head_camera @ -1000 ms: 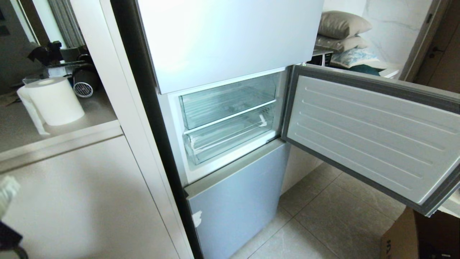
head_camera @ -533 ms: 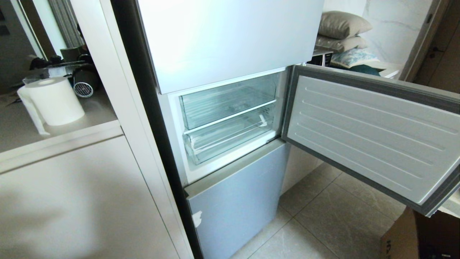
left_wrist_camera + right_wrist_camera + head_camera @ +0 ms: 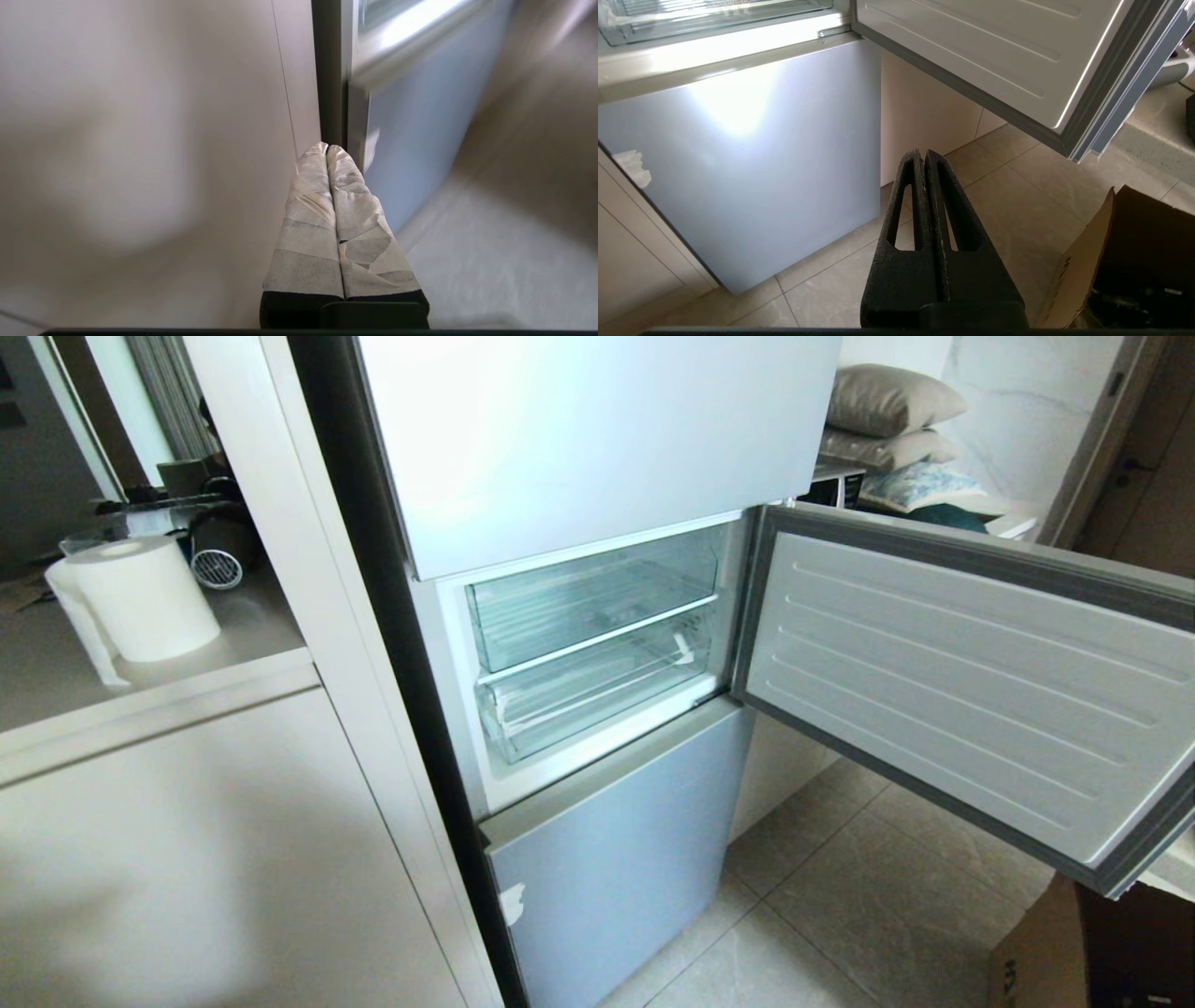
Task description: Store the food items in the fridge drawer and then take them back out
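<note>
Fridge drawer point(image 3: 597, 695): we see it as the lower of two clear plastic drawers in the open middle compartment, pushed in, with a white tape scrap at its front right corner.
Upper bin point(image 3: 588, 602): clear, ribbed, sitting directly above the drawer, also pushed in.
Food items: we find none in any view; both clear bins look bare as far as we can see through their fronts.
Fridge door point(image 3: 971, 691): swung wide to the right, its ribbed white inner face toward us.
Lower fridge panel point(image 3: 738, 163): blue-grey, closed, a small white scrap near its left edge.
Left gripper point(image 3: 327, 149): taped fingers point(image 3: 308, 224) pressed together with nothing between them; we place it low by the seam between the cream cabinet point(image 3: 140, 140) and the fridge's dark side, well below the drawer. This view is smeared, so we think it stands apart from the panel but cannot say for sure.
Right gripper point(image 3: 923, 154): black jaws closed flat on each other, empty, over the tiled floor point(image 3: 1017, 200) in front of the lower panel, below the drawer and well apart from it.
Cardboard box point(image 3: 1120, 261): on the floor under the open door's far corner.
Paper roll point(image 3: 140, 597): on the counter left of the fridge.
</note>
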